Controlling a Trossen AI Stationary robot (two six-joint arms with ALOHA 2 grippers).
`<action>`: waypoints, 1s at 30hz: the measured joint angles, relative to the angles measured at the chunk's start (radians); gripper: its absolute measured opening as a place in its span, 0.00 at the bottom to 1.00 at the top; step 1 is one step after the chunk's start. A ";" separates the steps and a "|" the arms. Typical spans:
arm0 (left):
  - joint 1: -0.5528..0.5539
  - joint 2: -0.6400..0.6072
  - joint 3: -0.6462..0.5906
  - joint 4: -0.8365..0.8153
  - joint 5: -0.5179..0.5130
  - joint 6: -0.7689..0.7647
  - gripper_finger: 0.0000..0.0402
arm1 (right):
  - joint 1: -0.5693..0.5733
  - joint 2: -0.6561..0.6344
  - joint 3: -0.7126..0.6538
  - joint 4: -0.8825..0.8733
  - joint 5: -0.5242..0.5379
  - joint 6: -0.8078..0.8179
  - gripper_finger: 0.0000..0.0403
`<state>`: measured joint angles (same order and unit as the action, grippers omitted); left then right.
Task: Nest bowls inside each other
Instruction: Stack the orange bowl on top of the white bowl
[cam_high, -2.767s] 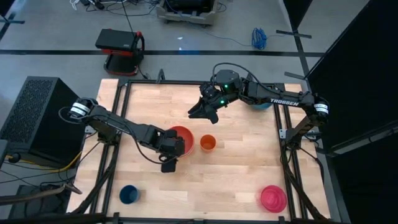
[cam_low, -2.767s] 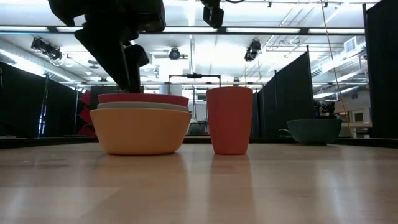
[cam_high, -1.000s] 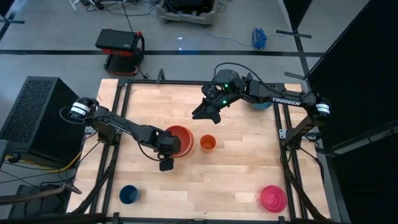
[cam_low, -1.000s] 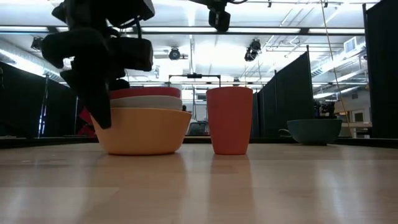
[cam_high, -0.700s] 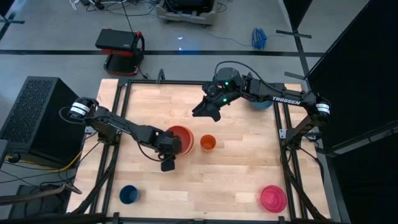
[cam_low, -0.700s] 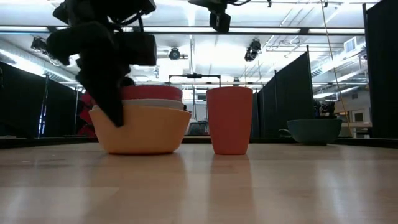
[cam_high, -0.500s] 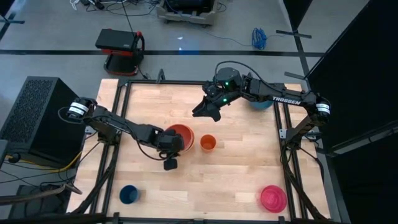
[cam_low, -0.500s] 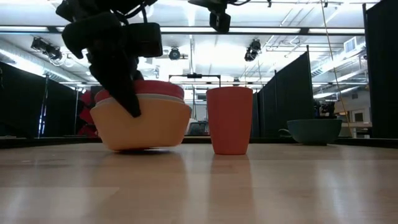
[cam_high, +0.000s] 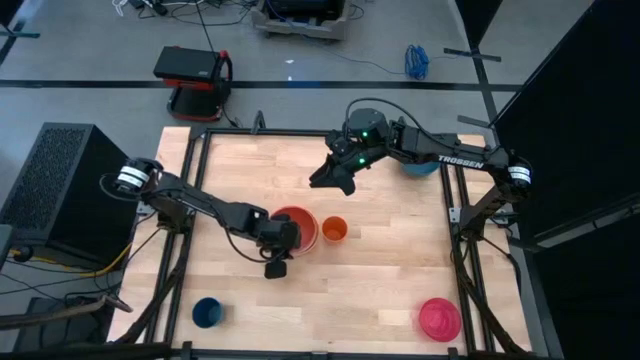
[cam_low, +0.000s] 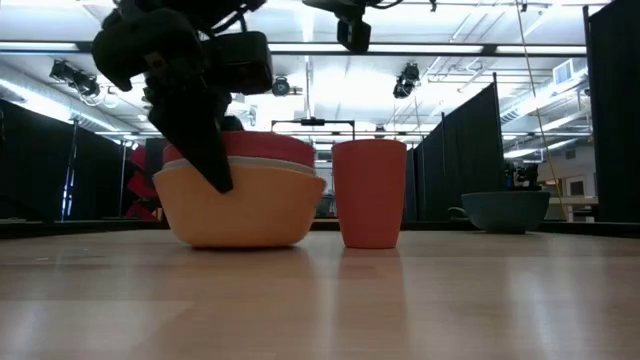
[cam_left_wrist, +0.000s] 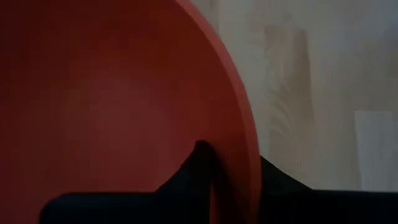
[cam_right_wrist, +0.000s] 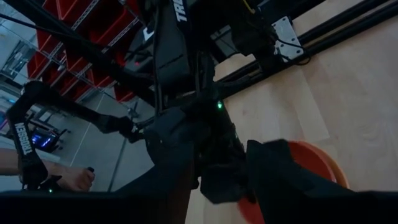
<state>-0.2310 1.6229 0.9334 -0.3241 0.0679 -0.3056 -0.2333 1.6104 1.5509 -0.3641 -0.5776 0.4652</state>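
Observation:
Three nested bowls stand mid-table: orange (cam_low: 245, 215) at the bottom, white (cam_low: 290, 165) in it, red-orange (cam_high: 298, 228) on top. My left gripper (cam_high: 277, 243) is shut on the stack's near-left rim. A teal bowl (cam_low: 505, 210) sits on the table at the far right, partly under my right arm. A magenta bowl (cam_high: 439, 318) sits at the near right corner. My right gripper (cam_high: 330, 177) hangs open high above the far middle of the table, nothing between its fingers. My left gripper pinches the stack's rim (cam_left_wrist: 245, 146), one finger (cam_left_wrist: 200, 163) inside the red-orange bowl and the other down the orange bowl's outer wall (cam_low: 212, 165). The fingers slant down from the table's near left. The stack's base is on the table, its gripped side slightly higher.
A narrow orange cup (cam_high: 335, 229) stands close to the stack's right. A small dark blue cup (cam_high: 207, 311) stands near the front left. A black frame (cam_high: 200, 140) runs round the tabletop. Bare wood lies between the stack and the magenta bowl.
My left gripper has shut on the stack's rim and gone a little toward the table's right edge. The stack tipped briefly, then slid with it toward the orange cup.

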 joint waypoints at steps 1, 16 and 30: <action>0.000 0.018 0.014 0.002 0.005 0.009 0.06 | 0.000 0.000 0.000 0.000 -0.002 0.000 0.34; 0.042 0.202 0.227 -0.053 0.040 0.112 0.06 | 0.000 -0.001 0.000 -0.024 -0.018 -0.001 0.34; 0.107 0.225 0.260 -0.059 0.049 0.150 0.06 | 0.000 -0.001 0.000 -0.029 -0.030 -0.004 0.34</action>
<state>-0.1243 1.8480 1.1938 -0.3828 0.1173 -0.1551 -0.2329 1.6093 1.5509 -0.3927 -0.6071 0.4611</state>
